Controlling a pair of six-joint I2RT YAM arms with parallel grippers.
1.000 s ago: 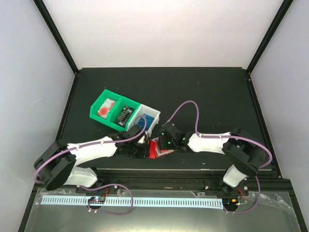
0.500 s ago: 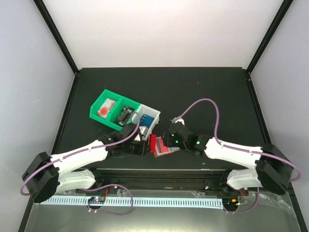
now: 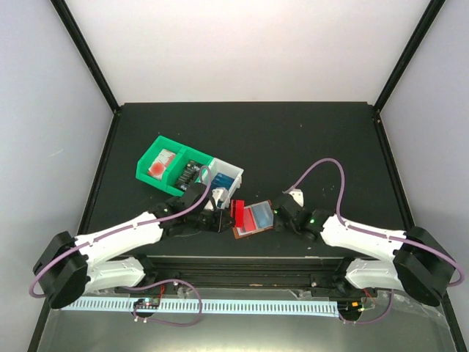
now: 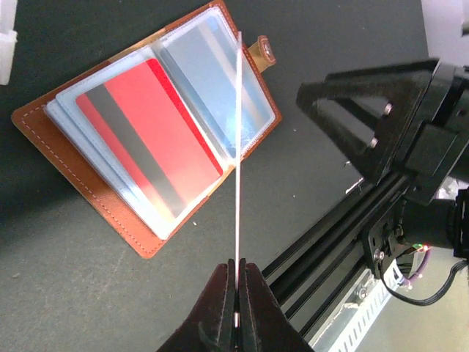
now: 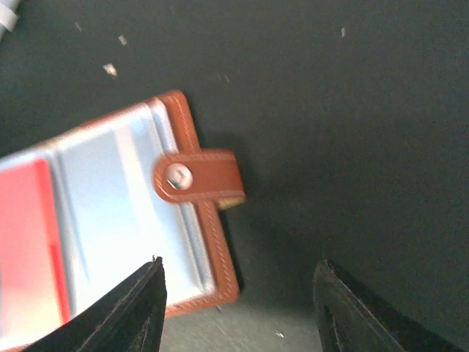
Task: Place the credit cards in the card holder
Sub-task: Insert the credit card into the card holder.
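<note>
So the right gripper (image 5: 238, 293) is backing off to the right now, jaws wide open and empty. The holder (image 4: 110, 213) is lying spread flat near the front edge, with one red card (image 4: 146, 132) sitting in a pocket. The left gripper (image 4: 236, 273) is pinching a second card (image 4: 239, 183) edge-on over the fold, probably going in next. Counting: one holder, a green bin (image 3: 150, 158) and a white bin (image 3: 233, 174), plus a red-white card (image 3: 160, 166) and a black card (image 3: 192, 173) waiting in the green one.

Robot lab cell: white wall panels (image 3: 242, 51), black frame (image 3: 84, 55), black table (image 3: 293, 139)
</note>
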